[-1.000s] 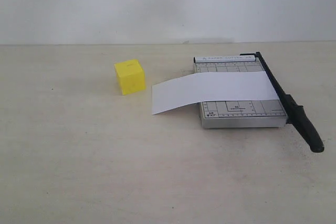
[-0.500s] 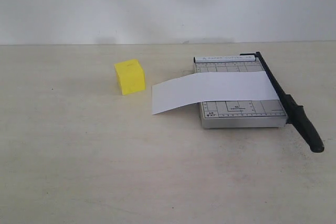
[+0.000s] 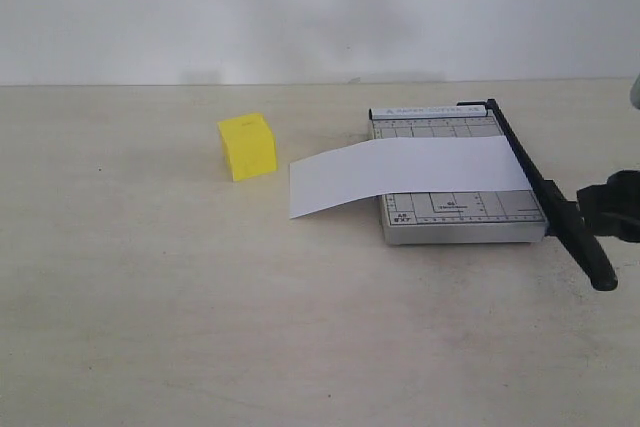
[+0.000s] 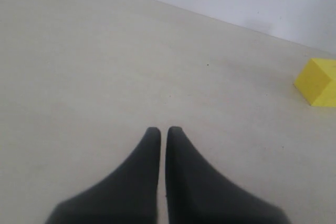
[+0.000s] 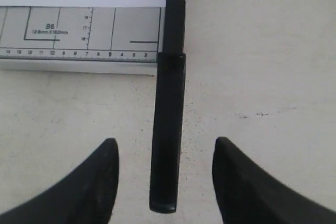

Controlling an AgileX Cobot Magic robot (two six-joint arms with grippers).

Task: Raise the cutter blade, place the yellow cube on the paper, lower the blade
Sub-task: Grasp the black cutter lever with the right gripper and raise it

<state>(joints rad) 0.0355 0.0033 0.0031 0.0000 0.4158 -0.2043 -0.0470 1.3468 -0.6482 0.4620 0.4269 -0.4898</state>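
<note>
Exterior view: the cutter blade [image 3: 548, 193] lies flat along the 3 o'clock edge of the grey cutter base [image 3: 462, 217]. Its long axis runs from the hinge at 11 o'clock to the handle's free end at 5 o'clock, which sticks out past the base. My right gripper [image 3: 612, 207] is at that handle. The paper [image 3: 400, 175] crosses the base, and its loose end overhangs toward 9 o'clock. The yellow cube [image 3: 247, 146] stands on the table [image 3: 150, 327] farther out at 9 o'clock, apart from the paper.

Left wrist view: my left gripper [image 4: 160, 131] has its fingers pressed together and holds nothing. The yellow cube [image 4: 317, 82] is well off to one side. I judge it light and rigid, with flat faces that suit a plain pinch across two sides.

Right wrist view: my right gripper [image 5: 165, 146] is spread wide, with the blade [image 5: 169, 103] handle between the fingers and neither finger touching it. The handle looks stiff, rounded and probably smooth. I would grip it near the free end for leverage, expecting it to swing in an arc about the far hinge. The limp paper could shift.
</note>
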